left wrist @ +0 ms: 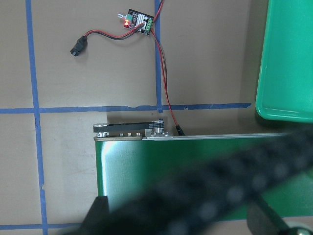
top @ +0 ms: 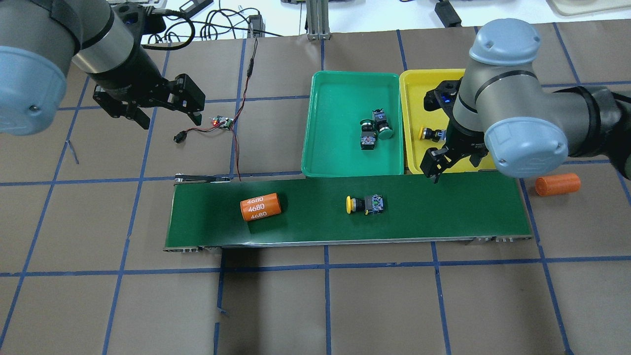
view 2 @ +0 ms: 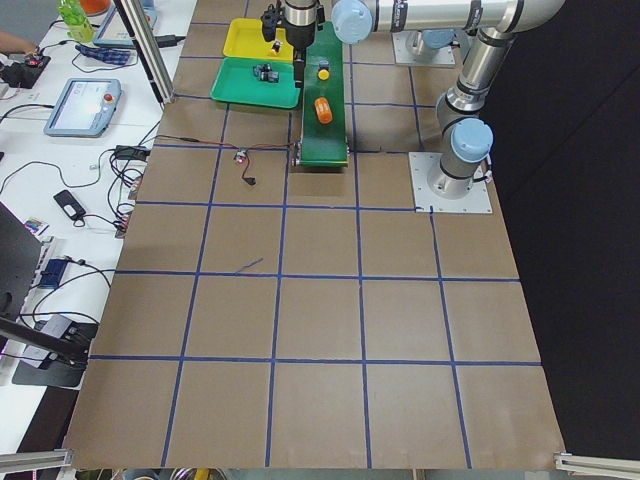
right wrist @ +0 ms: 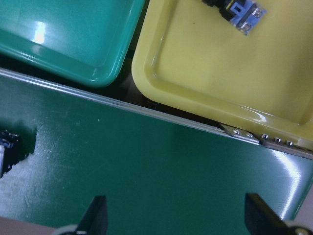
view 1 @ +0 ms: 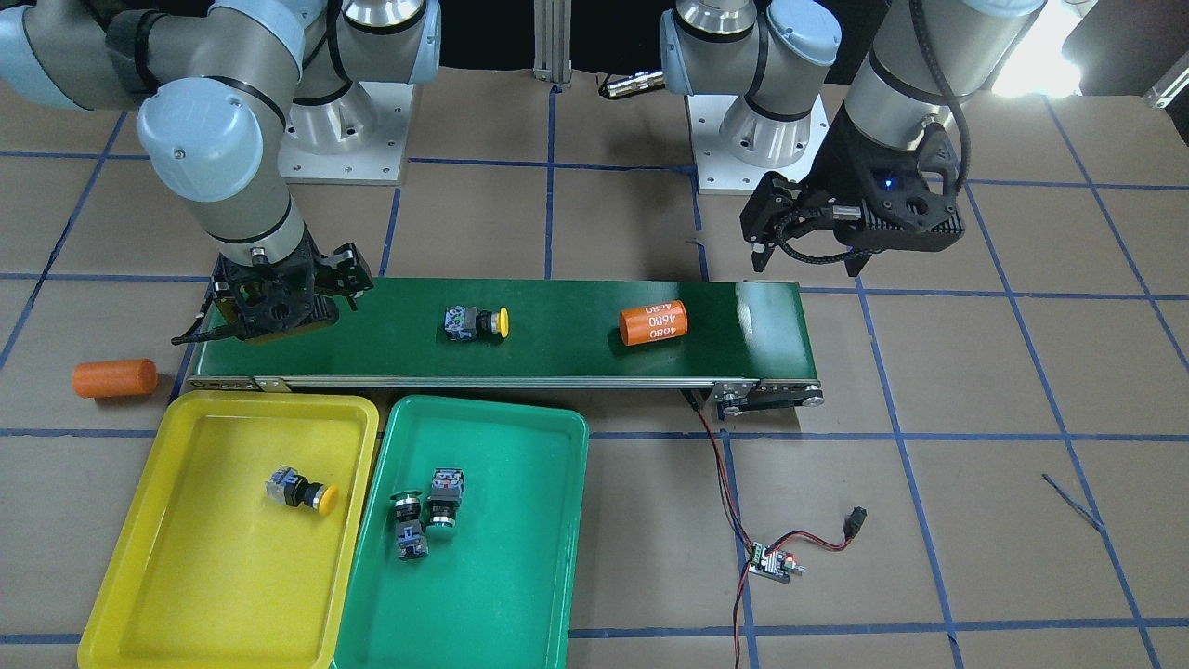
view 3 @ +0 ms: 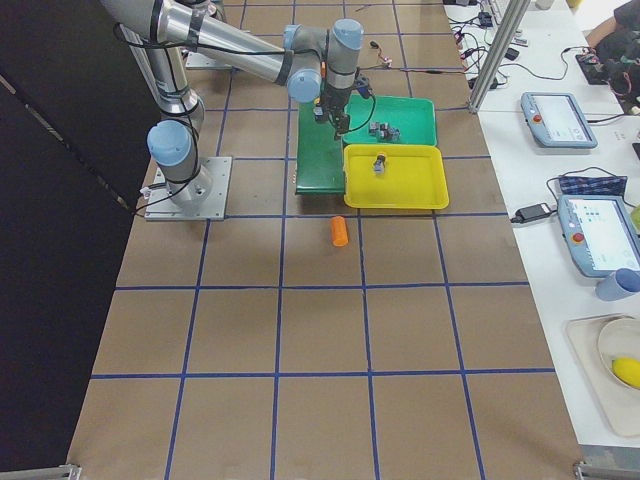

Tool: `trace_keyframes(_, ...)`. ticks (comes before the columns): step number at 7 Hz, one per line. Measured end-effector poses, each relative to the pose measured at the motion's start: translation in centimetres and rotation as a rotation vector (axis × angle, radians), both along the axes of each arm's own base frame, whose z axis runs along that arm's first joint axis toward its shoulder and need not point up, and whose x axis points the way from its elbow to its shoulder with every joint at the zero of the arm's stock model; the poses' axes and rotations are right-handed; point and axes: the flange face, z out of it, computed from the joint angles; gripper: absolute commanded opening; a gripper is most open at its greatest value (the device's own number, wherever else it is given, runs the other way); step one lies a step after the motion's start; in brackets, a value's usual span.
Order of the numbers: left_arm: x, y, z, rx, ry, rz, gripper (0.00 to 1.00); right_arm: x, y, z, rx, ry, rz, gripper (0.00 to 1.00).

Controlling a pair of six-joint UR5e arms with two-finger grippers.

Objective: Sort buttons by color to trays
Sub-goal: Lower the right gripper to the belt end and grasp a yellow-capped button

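Hovers frame-left over the belt, right tool spread and empty — likely awaiting the yellow button at centre. Parks left tool upper right, likewise apart.

A yellow button lies sideways on the belt.

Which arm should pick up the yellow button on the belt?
Probably the right. Its open right gripper hovers over the belt beside the yellow tray, nearer the yellow button; the left gripper hangs off the far end, beyond the orange cylinder.
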Motion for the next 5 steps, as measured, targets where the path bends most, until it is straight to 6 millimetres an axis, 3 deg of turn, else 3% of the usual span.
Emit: trace_keyframes(5,-0.3,0.0,-0.5,0.004,0.0,0.0,1.0,0.3,3.2,-2.3,-0.066,-0.051,0.64,1.0)
